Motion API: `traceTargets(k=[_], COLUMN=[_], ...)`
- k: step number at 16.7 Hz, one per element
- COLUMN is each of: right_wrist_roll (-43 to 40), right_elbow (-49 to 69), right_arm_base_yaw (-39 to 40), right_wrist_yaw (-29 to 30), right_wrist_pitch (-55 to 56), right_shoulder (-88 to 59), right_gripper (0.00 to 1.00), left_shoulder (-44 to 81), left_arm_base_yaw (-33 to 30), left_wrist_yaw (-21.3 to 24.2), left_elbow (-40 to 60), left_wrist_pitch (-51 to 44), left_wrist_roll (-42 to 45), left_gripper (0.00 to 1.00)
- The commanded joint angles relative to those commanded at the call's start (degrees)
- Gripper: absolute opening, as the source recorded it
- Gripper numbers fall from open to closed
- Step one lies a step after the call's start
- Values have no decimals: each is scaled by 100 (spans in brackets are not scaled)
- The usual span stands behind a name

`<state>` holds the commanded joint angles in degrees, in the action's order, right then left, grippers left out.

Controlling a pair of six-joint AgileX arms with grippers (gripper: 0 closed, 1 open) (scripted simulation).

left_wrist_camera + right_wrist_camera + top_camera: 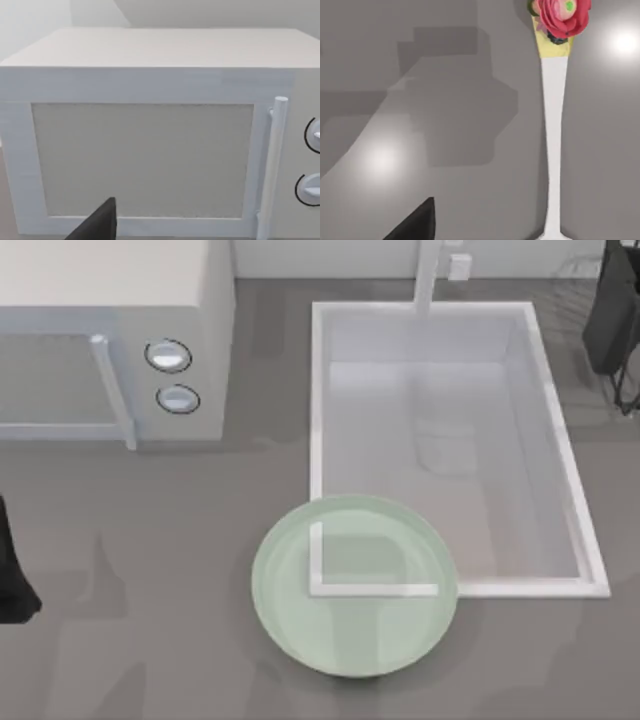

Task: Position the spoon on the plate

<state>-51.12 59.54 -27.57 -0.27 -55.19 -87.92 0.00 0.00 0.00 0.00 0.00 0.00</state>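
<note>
The spoon (555, 125) lies flat on the grey counter in the right wrist view, its thin white handle ending in a red flower-like knob (562, 15); its bowl is cut off at the frame's edge. My right gripper hangs above it, apart from it, with a dark part of it (415, 225) beside the handle. My right arm (612, 315) is out of the top view. The pale green glassy plate (290, 625) sits at the front centre, overlapping the sink's near-left corner. My left arm (10, 580) is parked at the left edge.
A white microwave (110, 350) with a bar handle and two knobs stands at the back left, close in front of the left wrist camera. A deep white sink (450, 440) takes up the centre right. Bare grey counter lies in front of the microwave.
</note>
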Motion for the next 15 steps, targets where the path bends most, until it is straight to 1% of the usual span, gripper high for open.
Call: traceTargets(k=[4,10,12,15], right_wrist_roll=[-468,-488,-478,-467], right_elbow=[597,607,479,114], right_arm_base_yaw=[-256,-245,-249,-251], right_wrist_yaw=[-6,-6,-6,-6], right_wrist_pitch=[-458,-455,-254,455], right_shoulder=[-754,-784,-888,-1205], right_gripper=[100,100,100,100], left_shoulder=[0,0,0,0], left_arm_base_yaw=[0,0,0,0], left_wrist_yaw=[0,0,0,0], left_elbow=[0,0,0,0], left_wrist_pitch=[0,0,0,0], left_wrist_roll=[0,0,0,0], left_gripper=[100,100,100,100])
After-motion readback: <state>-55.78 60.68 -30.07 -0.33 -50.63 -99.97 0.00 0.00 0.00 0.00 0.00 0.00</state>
